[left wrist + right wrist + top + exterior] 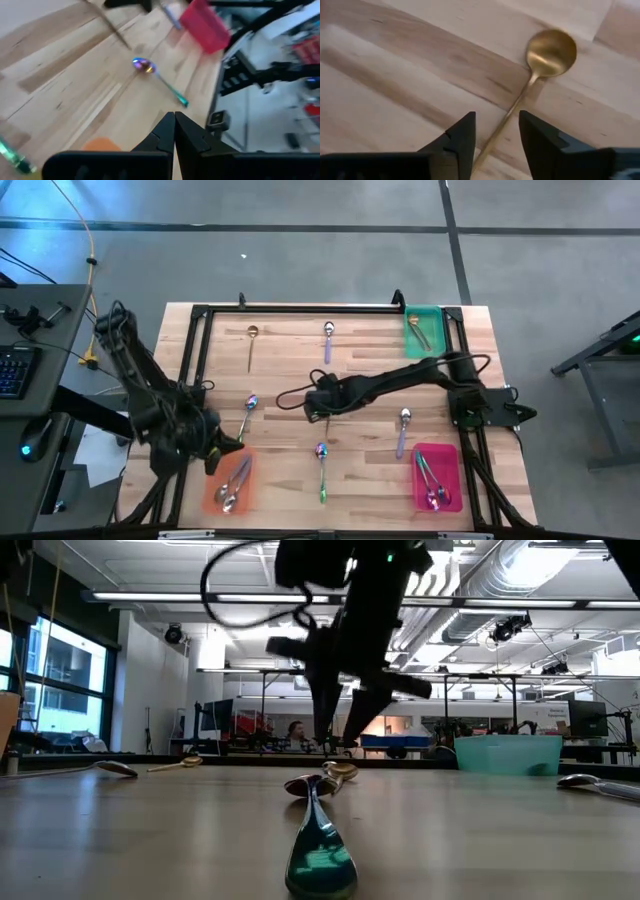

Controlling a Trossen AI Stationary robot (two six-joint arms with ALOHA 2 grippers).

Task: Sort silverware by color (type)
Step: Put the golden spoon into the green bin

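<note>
A gold spoon [551,52] lies flat on the wooden table [290,375] near its middle, bowl up, its thin handle running back between the fingers of the right gripper [497,137]; those fingers stand a little apart either side of the handle and have not closed on it, so the gripper holds nothing; in the high view the right gripper [320,408] sits over mid-table at the end of an arm reaching in from the right edge; the left gripper [174,131] has its fingers pressed together, empty, and hovers by the orange tray [230,485] at the near left corner, where silver spoons [235,480] lie; other spoons are scattered well apart on the wood: a rainbow spoon [321,470] near the front middle, another rainbow one [247,414] just above the orange tray, a silver spoon [403,430] beside the pink tray [437,478], a second gold spoon [251,343] and a silver one [328,338] toward the far edge; the pink tray holds rainbow spoons [430,480]; the green tray [422,330] at the far right corner holds a gold one [417,329]
</note>
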